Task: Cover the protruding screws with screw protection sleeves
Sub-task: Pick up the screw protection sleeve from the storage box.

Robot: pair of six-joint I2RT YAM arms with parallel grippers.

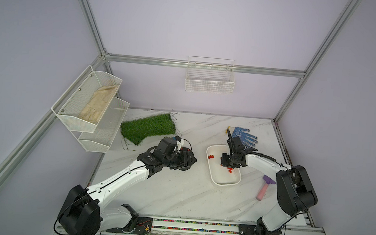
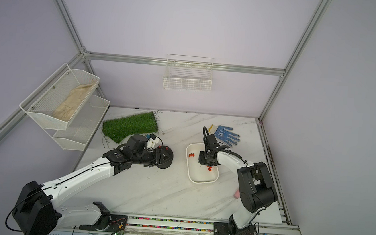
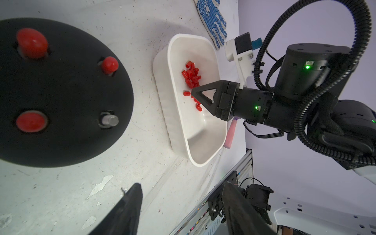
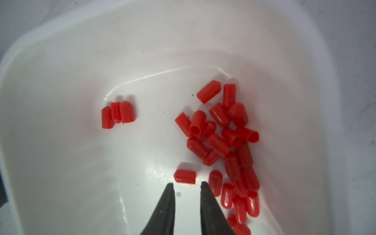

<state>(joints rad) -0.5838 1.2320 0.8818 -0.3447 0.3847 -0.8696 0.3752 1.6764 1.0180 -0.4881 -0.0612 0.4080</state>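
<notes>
Red sleeves (image 4: 218,144) in white tray (image 4: 61,61); only bare screw (image 3: 109,120) on black base (image 3: 61,91), left of tray. Right end effector (image 4: 187,187) tips slightly apart, empty. Go for lone sleeve (image 4: 185,176) just ahead, skip pile. Left end effector (image 3: 182,184) wide apart, empty.

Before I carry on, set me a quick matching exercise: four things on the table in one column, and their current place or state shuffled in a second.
Things
1. bare screw
2. loose sleeves
3. right gripper
4. blue dotted glove

Place or state
A. lying flat beyond the white tub
B. jaws slightly apart, nothing between them
C. uncapped, sticking up from the black base
D. heaped inside the tub

Pairs: 1-C, 2-D, 3-B, 4-A
</notes>
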